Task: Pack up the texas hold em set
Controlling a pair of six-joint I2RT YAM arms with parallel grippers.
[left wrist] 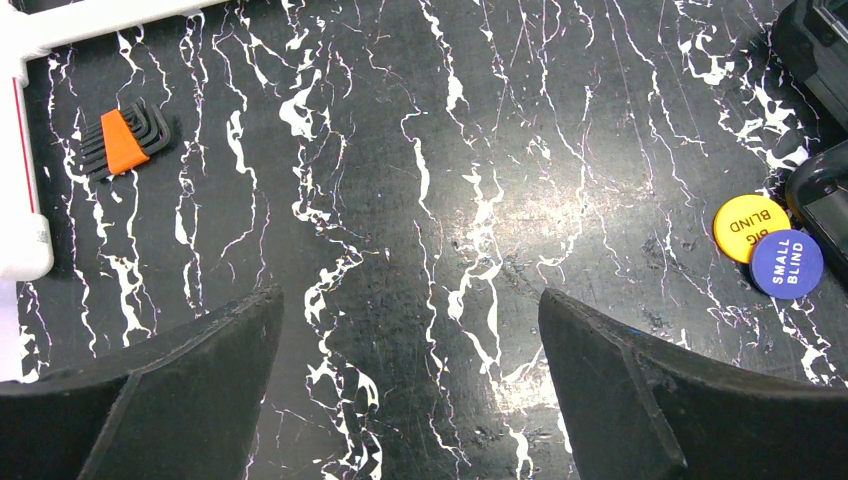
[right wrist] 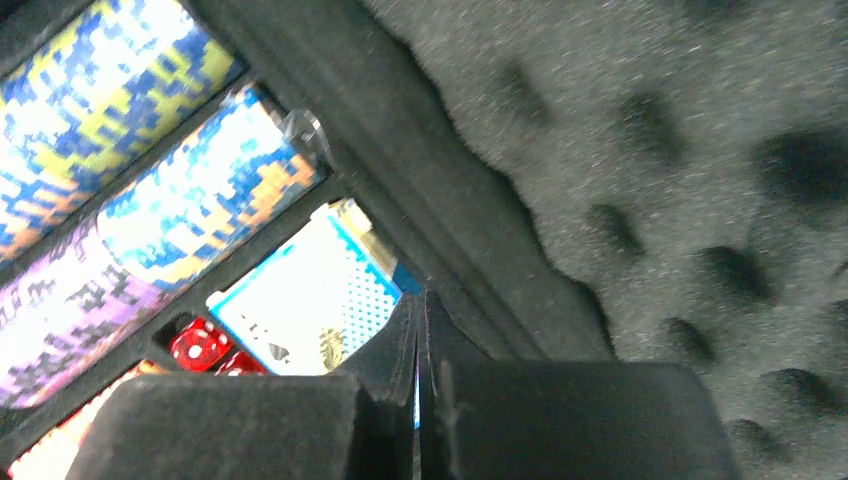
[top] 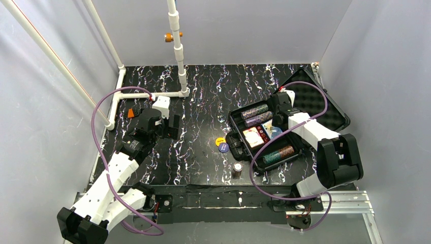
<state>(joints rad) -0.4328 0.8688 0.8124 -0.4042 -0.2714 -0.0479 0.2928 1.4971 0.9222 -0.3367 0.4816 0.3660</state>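
- The black case (top: 235, 133) lies open on the right side of the marbled tabletop (top: 203, 101). Its lid is thrown back to the far right, showing egg-crate foam (right wrist: 700, 150).
- Two chip stacks (top: 255, 114) lie on their sides in the case's far slots, and a third (top: 278, 154) lies in the near slot.
- Between these rows sit the red deck (top: 252, 136), the red dice (right wrist: 200, 343) and the blue deck (right wrist: 310, 300).
- The right hand (right wrist: 420, 305) hangs over the hinge edge of the case, just beside the blue deck. It is clenched, the fingers pressed together with nothing visible between them.
- The left hand (left wrist: 408, 330) hovers released over bare tabletop on the left, fingers spread wide and empty.
- The yellow button (left wrist: 745, 225) and the blue button (left wrist: 787, 263) lie on the tabletop just left of the case, the blue one overlapping the yellow.
- A small grey cylinder (top: 237, 169) stands upright near the case's front corner; what it is cannot be told.
- An orange-handled hex key set (left wrist: 125, 140) lies at the far left.
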